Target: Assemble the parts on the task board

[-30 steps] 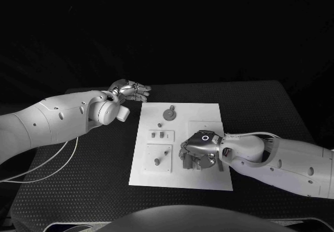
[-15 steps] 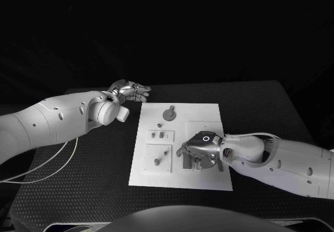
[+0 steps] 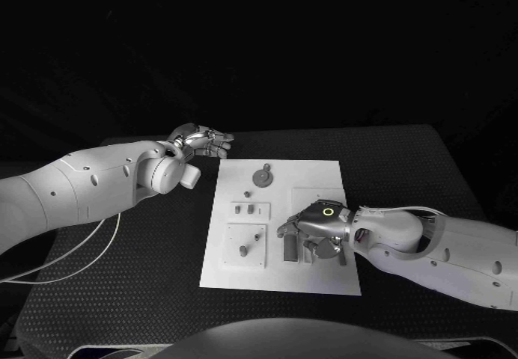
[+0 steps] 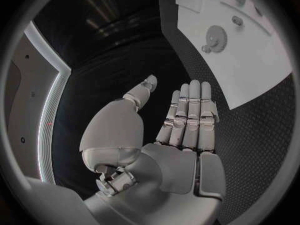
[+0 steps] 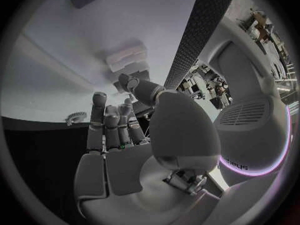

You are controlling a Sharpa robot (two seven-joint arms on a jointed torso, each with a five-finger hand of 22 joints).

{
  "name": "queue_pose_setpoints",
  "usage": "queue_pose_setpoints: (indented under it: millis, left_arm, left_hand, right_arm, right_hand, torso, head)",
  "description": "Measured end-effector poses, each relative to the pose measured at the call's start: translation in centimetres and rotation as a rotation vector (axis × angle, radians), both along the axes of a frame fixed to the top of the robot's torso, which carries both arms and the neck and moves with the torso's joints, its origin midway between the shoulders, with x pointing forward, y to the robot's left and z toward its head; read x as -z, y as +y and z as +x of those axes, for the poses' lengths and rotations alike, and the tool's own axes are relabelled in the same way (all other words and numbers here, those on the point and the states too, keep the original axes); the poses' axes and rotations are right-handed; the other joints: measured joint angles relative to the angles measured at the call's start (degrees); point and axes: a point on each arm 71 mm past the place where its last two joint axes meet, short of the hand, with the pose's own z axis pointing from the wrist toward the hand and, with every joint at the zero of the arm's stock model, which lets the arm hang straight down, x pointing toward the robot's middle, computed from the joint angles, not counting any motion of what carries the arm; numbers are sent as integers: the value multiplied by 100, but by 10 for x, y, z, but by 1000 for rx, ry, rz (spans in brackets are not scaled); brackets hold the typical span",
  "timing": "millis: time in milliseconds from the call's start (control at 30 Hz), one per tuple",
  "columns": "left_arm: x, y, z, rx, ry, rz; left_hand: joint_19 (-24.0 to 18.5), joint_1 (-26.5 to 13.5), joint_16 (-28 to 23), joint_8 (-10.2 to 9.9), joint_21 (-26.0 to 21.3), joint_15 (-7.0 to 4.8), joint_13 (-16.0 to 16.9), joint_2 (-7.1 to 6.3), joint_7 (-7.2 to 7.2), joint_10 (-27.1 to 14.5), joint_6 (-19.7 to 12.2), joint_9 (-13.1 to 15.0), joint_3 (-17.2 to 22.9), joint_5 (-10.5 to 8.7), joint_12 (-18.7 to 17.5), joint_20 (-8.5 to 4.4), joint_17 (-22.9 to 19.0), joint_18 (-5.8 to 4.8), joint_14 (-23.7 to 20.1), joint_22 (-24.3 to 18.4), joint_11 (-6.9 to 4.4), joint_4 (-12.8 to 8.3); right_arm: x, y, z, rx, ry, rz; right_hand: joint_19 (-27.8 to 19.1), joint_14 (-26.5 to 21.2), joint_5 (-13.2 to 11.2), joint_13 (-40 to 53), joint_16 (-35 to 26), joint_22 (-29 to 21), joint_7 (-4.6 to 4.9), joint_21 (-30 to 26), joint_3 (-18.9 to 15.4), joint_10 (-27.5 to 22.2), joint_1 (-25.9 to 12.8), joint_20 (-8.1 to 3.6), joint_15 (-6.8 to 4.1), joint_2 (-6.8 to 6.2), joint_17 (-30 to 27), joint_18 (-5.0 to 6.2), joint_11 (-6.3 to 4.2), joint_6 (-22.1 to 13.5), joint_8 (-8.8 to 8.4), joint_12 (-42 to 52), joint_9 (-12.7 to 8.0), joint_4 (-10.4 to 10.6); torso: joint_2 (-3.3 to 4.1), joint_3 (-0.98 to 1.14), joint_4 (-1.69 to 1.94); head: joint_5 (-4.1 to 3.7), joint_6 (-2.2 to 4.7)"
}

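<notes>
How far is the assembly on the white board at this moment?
Early, as far as I can judge. On the task board a gear sits at the far end and small parts stand in the left blocks. The right hand works over a dark bar; a grip cannot be confirmed. The left hand waits open off the board. Most parts remain.

The right hand hung over the near right part of the task board, blocking approach there. The gear stood at the board's far end, small parts along its left side. The left hand, fingers close together, stood off the board's far left corner, leaving bare table left of the board.
</notes>
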Motion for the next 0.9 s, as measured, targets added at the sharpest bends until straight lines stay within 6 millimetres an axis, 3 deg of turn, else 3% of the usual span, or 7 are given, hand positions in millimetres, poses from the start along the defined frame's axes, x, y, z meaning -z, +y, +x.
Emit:
queue_pose_setpoints:
  millis: [233,433,533,633,667,767,900]
  left_arm:
    - [0,0,0,0,0,0]
    - [0,-1,0,1,0,0]
    - [0,-2,0,3,-1,-1]
    - [0,-2,0,3,-1,-1]
    - [0,-2,0,3,-1,-1]
    - [0,-2,0,4,-1,0]
    - [1,-3,0,7,0,1]
  left_hand:
    - [0,0,0,9,0,0,1,0,0,0,0,0,-6,0,0,0,6,0,0,0,0,-6]
    - [0,0,0,21,0,0,1,0,0,0,0,0,-16,0,0,0,7,0,0,0,0,-16]
    - [0,0,0,21,0,0,1,0,0,0,0,0,-16,0,0,0,11,0,0,-2,0,-16]
    - [0,0,0,21,0,0,1,0,0,0,0,1,-16,0,0,0,10,0,0,-5,0,-16]
    - [0,0,0,21,0,0,1,0,0,0,0,1,-16,0,0,0,10,0,0,-4,0,-16]
    - [0,0,0,21,0,0,1,0,0,0,0,1,-16,0,0,0,15,0,0,-4,0,-16]
    - [0,0,0,21,0,0,1,0,0,0,0,1,-16,0,0,0,15,0,0,-4,0,-16]
  right_arm:
    - [-20,-18,7,50,-5,62]
    - [-34,-48,17,128,-3,83]
    - [-32,-62,21,171,12,80]
    - [-32,-68,23,210,26,86]
    - [-32,-71,23,232,34,91]
    - [-30,-84,26,355,88,102]
    - [-20,-98,26,528,246,24]
  right_hand:
    - [21,42,0,-47,0,0,102,0,0,22,-30,-21,1,-30,-24,1,-22,63,101,46,31,0]
    - [41,62,0,-96,0,0,242,2,-21,43,-83,-41,-19,-60,-45,0,-42,451,376,82,118,-16]
    - [84,74,0,-128,0,0,382,28,-144,67,-299,-38,-22,-86,-54,0,-59,732,552,88,184,47]
    - [202,191,0,-170,0,0,548,60,-296,195,-725,-31,-21,-172,-67,0,-47,1044,708,126,245,335]
    - [292,266,0,-193,0,0,610,77,-340,277,-959,-42,-29,-231,-76,1,-42,1128,756,134,259,558]
    - [442,443,-22,-256,0,-6,622,110,-540,455,-1588,-94,-51,-415,-107,-1,-64,1345,866,171,311,1079]
    - [630,736,-22,-358,0,-41,556,140,-900,760,-2310,-281,-157,-364,-157,-3,-158,1505,936,201,378,1668]
  torso:
    - [-1,-2,-3]
    - [-1,-2,0]
    - [-1,-3,1]
    - [-1,-3,0]
    - [-1,-3,0]
    - [-1,-1,-4]
    - [-1,0,-6]
  head:
    - [-19,34]
    - [-41,64]
    - [-53,74]
    - [-70,85]
    - [-75,88]
    - [-99,103]
    - [-127,112]
